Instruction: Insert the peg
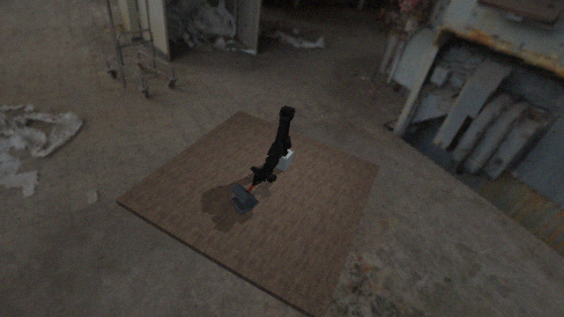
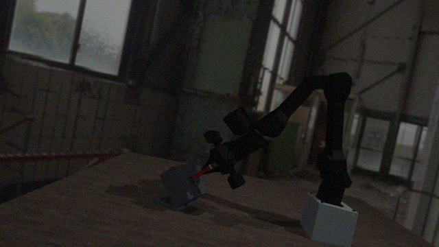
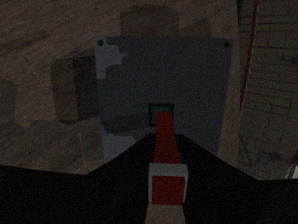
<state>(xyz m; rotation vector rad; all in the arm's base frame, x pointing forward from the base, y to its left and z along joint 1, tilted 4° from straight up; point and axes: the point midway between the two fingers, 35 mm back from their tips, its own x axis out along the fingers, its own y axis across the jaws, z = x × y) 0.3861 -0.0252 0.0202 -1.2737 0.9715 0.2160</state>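
Observation:
The red square-sided peg (image 1: 250,187) (image 2: 202,172) (image 3: 165,127) has a pale band near its top. My gripper (image 1: 254,182) (image 2: 213,165) (image 3: 165,140) is shut on it and holds it tilted toward the grey sloped panel (image 1: 241,193) (image 2: 175,175) (image 3: 197,80). The square hole (image 3: 160,108) has a dark outline. In the wrist view the peg's far end overlaps the hole's lower right part, its sides roughly in line with the hole's. In the exterior view that end meets the panel face at the hole. Whether it is inside the hole, I cannot tell.
The panel's flat grey base (image 1: 248,210) (image 2: 171,204) rests on the wooden table top (image 1: 304,229) (image 2: 113,219). The arm stands on a white block (image 1: 285,163) (image 2: 330,221) behind the gripper. Shadows fall across the panel and the wood.

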